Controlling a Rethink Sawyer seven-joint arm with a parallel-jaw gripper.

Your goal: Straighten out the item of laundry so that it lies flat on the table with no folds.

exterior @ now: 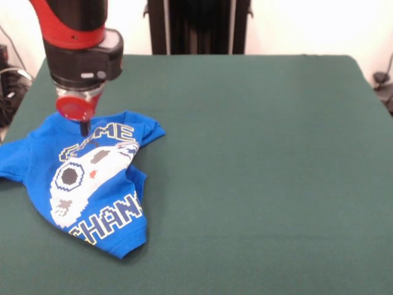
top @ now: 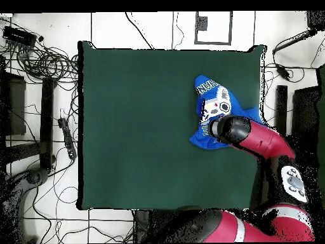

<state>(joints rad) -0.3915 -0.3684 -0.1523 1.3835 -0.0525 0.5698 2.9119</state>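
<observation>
- Shirt (exterior: 92,178) first: the small blue tee sits print-up at one side of the green desk (exterior: 258,172), close to that side edge, with one sleeve reaching out towards the edge
- It is not flat yet: in the front view the side of the body towards the desk's middle is tucked in, a crease runs down beside the print, and the lettering at the hem is cut off by the fold
- Gripper (exterior: 85,128) is right on it, a thin dark tip under the red collar, poised at the collar end of the shirt, just by the top row of lettering
- Jaws: I cannot tell how far apart they stand, or whether any cloth is caught; only a single dark tip shows, and touching versus just above is too close to call
- Key relation: the shirt's long axis runs from the collar under the tip away to the hem, so nearly all the cloth lies on one side of the tool; the tucked side faces the open middle of the desk, and my read is that the spreading has to go that way
- Overhead view (top: 212,101) shows how much bare desk (top: 139,127) lies beyond the shirt, but the wrist (top: 230,129) hides the collar end; the front view alone shows the tip and the fold
</observation>
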